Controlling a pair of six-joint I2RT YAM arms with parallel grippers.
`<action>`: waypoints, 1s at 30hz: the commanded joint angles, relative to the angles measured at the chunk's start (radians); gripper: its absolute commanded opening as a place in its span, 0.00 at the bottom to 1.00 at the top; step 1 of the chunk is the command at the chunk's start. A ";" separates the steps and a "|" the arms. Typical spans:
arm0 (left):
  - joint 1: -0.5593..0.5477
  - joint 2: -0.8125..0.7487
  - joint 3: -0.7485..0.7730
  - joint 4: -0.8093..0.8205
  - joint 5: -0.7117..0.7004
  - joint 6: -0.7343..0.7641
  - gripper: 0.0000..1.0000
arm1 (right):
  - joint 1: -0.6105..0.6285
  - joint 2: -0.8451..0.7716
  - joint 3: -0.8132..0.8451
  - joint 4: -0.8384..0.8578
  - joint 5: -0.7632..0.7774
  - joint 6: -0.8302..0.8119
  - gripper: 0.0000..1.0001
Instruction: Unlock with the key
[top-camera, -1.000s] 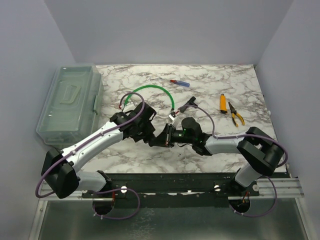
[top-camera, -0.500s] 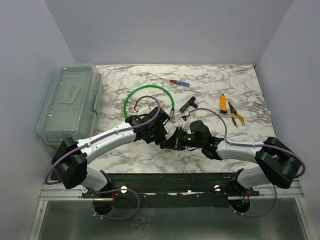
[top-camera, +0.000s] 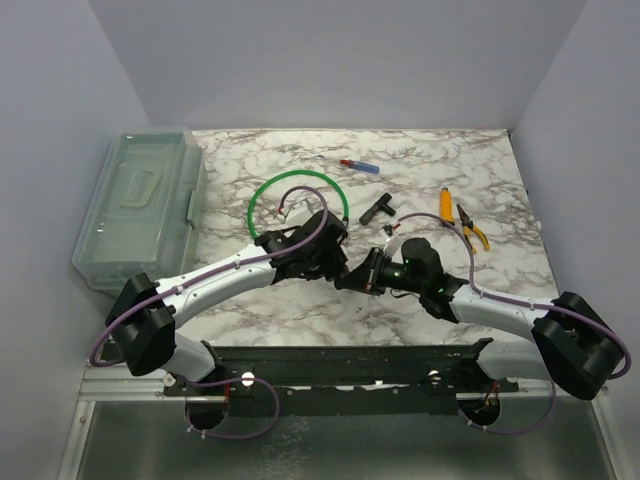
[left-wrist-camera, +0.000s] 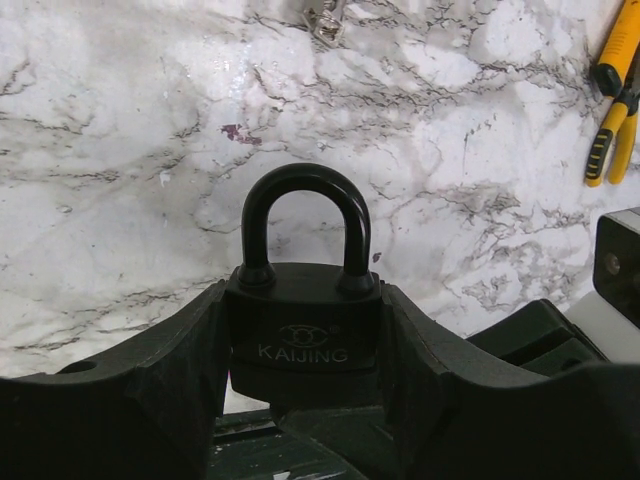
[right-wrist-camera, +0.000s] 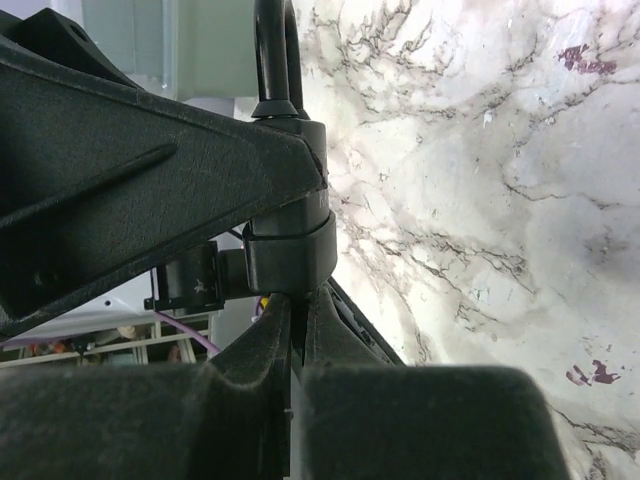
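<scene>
Stretched low toward each other, left tool (left-wrist-camera: 305, 300) clamps the padlock (left-wrist-camera: 305, 340); right tool (right-wrist-camera: 292, 305), pinched shut, meets its base.

1. Left arm (top-camera: 215, 275): pale grey-white link shells, black joint housings, bulky black shoulder block.
2. Right arm (top-camera: 505, 310): same white links, same black rounded joints.
3. Purple cable (top-camera: 93, 350) looped along each arm and trailing below the bases.
4. Left gripper (left-wrist-camera: 305, 375) fingers (left-wrist-camera: 150, 390): matte black, grainy plastic, small round recess.
5. Right gripper (right-wrist-camera: 297, 330) fingers (right-wrist-camera: 420, 420): matte black, finely textured, smooth-edged.
</scene>
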 joint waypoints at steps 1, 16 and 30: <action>-0.053 -0.044 0.026 -0.037 0.107 0.040 0.00 | -0.099 -0.011 -0.009 0.068 0.101 0.011 0.00; -0.063 -0.148 -0.007 0.063 0.133 0.104 0.00 | -0.176 -0.047 0.066 0.070 0.001 0.068 0.00; -0.096 -0.150 0.069 0.144 0.183 0.203 0.00 | -0.216 -0.048 0.214 0.016 -0.006 0.047 0.00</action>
